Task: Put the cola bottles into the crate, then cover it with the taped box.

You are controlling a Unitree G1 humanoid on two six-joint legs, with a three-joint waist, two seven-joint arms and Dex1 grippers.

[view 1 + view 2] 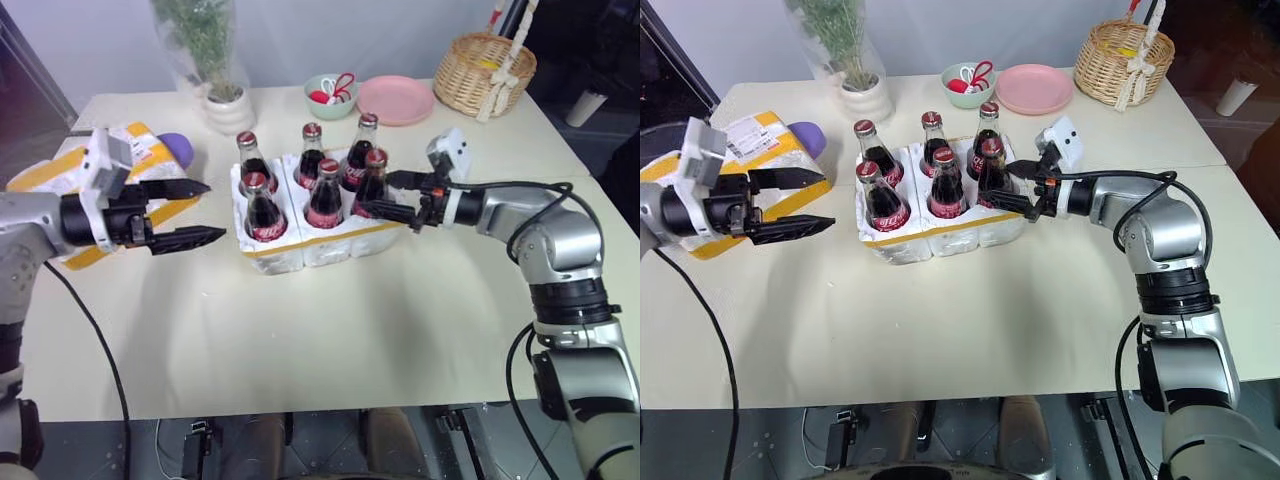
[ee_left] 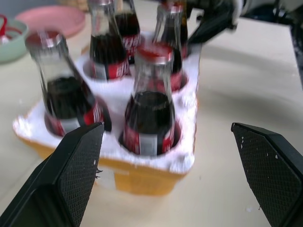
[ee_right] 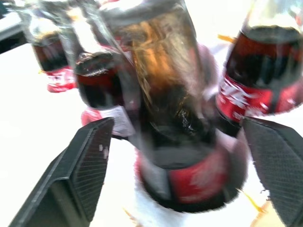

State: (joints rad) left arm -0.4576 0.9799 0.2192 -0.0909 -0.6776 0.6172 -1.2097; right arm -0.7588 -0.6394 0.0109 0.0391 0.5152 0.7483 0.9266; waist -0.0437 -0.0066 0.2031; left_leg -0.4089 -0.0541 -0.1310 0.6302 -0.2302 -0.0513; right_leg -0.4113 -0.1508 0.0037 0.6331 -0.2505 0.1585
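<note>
Six cola bottles (image 1: 325, 195) are standing in the crate (image 1: 300, 245) mid-tabletop. The right gripper (image 1: 385, 196) is straddling the near-right bottle, fingers spread clear. The left gripper (image 1: 190, 212) is hovering wide open, empty, beside the crate's left side

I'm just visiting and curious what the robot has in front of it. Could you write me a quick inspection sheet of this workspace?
Surface: pale table, bare toward the robot.
Job's things: six cola bottles stand in the crate, one per well; the taped box lies at the table's left edge, not yet on the crate.
Clutter: potted plant, green bowl, pink plate, wicker basket, purple object beside the box.
Grippers: left gripper open, holding nothing, left of the crate; right gripper open around the near-right bottle.
Cables: black cable hangs from the left arm, another along the right arm.
Surroundings: white wall behind the table.
</note>
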